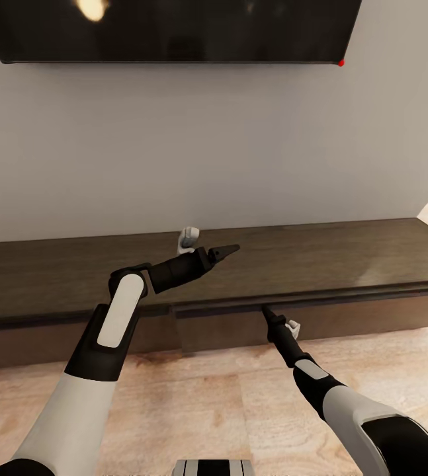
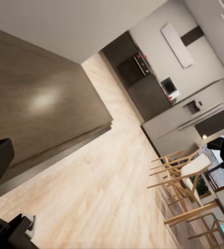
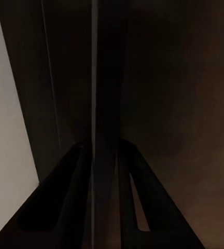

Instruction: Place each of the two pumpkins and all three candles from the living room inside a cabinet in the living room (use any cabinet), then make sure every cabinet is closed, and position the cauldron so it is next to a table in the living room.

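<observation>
Pinching the top edge of the cabinet (image 1: 346,264) drawer, the right claw (image 1: 264,309) sits closed on it.

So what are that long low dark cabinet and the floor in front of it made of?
The long low dark-brown cabinet looks like wood or a wood veneer: faint grain, matte top with a soft sheen. The pale floor looks like light wooden planking, with visible grain and board seams.
</observation>
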`<state>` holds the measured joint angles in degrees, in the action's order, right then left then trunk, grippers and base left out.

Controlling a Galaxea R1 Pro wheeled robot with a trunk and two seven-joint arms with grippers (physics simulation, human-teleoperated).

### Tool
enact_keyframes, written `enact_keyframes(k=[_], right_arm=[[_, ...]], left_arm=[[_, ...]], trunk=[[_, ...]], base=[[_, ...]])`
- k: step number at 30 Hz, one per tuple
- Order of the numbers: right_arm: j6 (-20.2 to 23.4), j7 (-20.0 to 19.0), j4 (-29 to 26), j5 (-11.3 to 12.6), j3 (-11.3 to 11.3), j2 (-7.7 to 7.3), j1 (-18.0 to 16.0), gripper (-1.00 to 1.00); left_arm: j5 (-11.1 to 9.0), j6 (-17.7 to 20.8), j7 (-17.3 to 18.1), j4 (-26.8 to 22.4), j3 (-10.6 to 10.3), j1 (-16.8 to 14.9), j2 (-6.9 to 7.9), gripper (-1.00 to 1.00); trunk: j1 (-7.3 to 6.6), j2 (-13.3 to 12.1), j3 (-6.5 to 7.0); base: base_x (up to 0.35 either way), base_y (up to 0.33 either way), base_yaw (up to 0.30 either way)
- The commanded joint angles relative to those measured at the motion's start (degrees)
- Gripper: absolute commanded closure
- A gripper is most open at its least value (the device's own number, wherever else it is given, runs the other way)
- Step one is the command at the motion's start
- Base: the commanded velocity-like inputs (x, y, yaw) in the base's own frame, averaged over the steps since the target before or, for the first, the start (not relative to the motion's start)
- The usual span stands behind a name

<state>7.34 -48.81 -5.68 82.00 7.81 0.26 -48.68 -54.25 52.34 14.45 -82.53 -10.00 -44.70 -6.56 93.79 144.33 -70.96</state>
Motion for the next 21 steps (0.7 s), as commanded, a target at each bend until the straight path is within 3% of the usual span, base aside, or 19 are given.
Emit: enact_keyframes(k=[1, 21], right_arm=[[0.40, -0.23, 1.28, 0.61, 0.47, -0.01, -0.01, 1.00], [0.40, -0.20, 1.28, 0.61, 0.54, 0.01, -0.01, 1.00]], left_arm=[[0.28, 0.21, 0.32, 0.00, 0.07, -0.03, -0.03, -1.00], [0.35, 0.21, 0.32, 0.00, 0.07, -0.03, -0.03, -1.00]], trunk=[[0.00, 0.01, -0.05], [0.00, 0.01, -0.05]], base=[[-0.017, 0.000, 0.000], [-0.115, 0.000, 0.000]])
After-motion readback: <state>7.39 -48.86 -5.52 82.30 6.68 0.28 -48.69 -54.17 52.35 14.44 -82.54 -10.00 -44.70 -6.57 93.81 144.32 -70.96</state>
